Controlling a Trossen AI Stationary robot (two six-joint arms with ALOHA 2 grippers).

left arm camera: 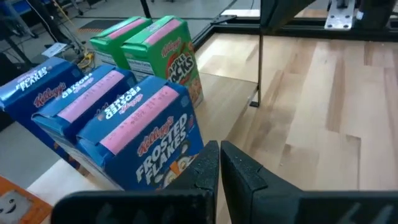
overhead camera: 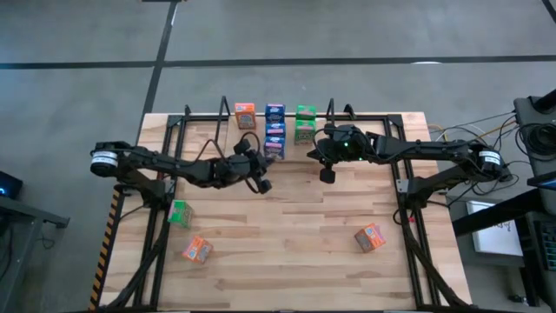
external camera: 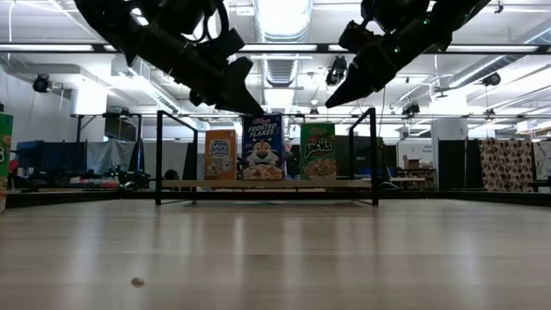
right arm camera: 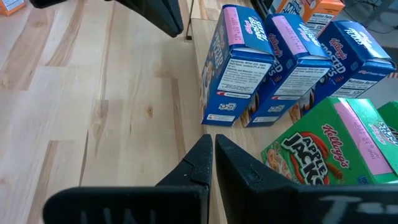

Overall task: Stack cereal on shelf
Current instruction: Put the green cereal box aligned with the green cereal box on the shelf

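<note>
Right gripper (right arm camera: 213, 163) at 6 o'clock, dark fingers (right arm camera: 193, 163) pressed together, nothing between them. Three blue boxes (right arm camera: 233, 65) in a row at 1 o'clock, side by side and touching. Green box (right arm camera: 326, 143) at 4 o'clock, just beside the fingers. Orange box (right arm camera: 317, 9) at 1 o'clock, behind the blue ones. Left gripper (right arm camera: 163, 15) at 11 o'clock, over the wooden table (right arm camera: 93, 112).

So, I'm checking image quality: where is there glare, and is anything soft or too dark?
Low view: ceiling light blows out, the arms read as dark shapes, and the table shows sheen. Left wrist view: its own pincer is soft, while the blue box stays readable.
</note>
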